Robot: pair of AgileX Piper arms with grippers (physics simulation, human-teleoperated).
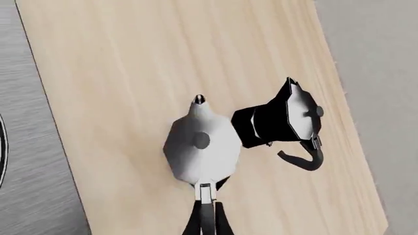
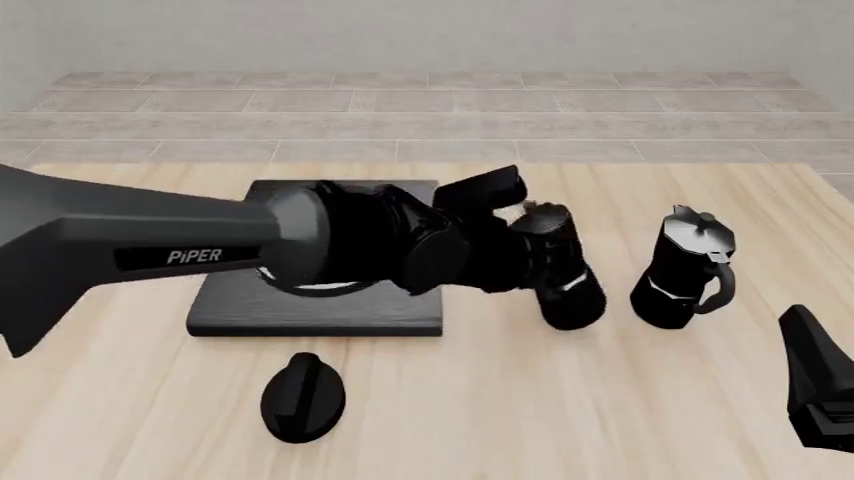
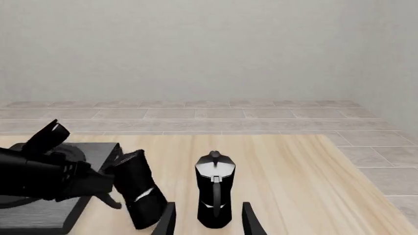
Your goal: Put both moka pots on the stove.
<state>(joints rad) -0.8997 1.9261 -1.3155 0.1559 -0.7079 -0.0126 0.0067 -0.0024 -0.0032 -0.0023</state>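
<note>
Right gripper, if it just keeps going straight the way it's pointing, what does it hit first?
Most likely the upright moka pot, which stands centred ahead of the right gripper, handle facing it; how far ahead is unclear.

- Simulated mock kitchen, rendered look w/ flat textures.
- Pale wood tabletop (image 2: 561, 400) w/ black stove (image 2: 320, 310) left of centre, two moka pots (image 2: 687, 270) at right.
- Grey tiled floor (image 2: 427, 120) + plain wall across top of frame.

Light wooden table (image 2: 561, 420), stove (image 2: 320, 310), oval knob (image 2: 303, 397), two moka pots (image 2: 683, 270)
</note>
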